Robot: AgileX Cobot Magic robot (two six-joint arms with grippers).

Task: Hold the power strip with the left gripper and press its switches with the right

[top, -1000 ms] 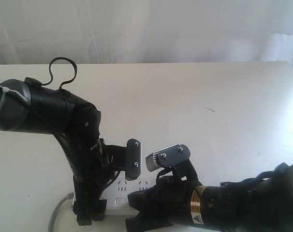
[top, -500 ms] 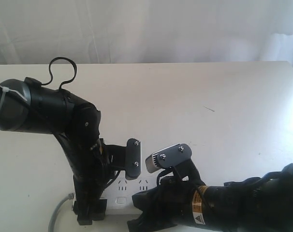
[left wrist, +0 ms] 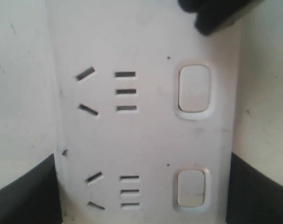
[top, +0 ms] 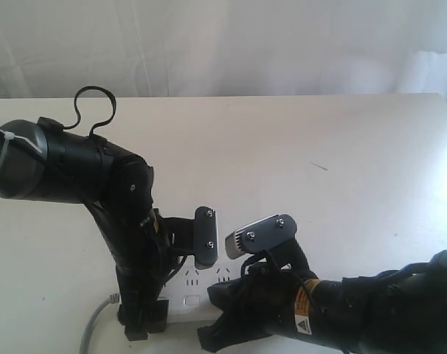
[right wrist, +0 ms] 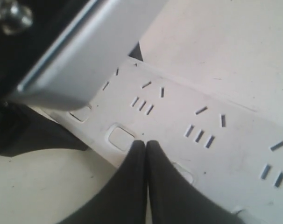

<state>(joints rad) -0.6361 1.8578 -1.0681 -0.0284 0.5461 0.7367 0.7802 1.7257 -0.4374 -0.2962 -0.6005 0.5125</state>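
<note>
We log the strip [top: 183, 289] flat on the table [top: 319, 147], low in the exterior view, cord [top: 98, 324] trailing off its left end; wide bare tabletop lies behind it and to the right. The left gripper [left wrist: 144, 186] straddles it, fingers [left wrist: 24, 196] clamped against both long edges. The right gripper [right wrist: 146, 154], tips pressed together, points down just beside one switch [right wrist: 120, 137]; we cannot tell whether it touches.

So the left arm [top: 76, 173] bends straight down at the wrist, jaws clamped wide apart. The right arm [top: 386, 317] reaches in low, jaws pinched together at the tips.
</note>
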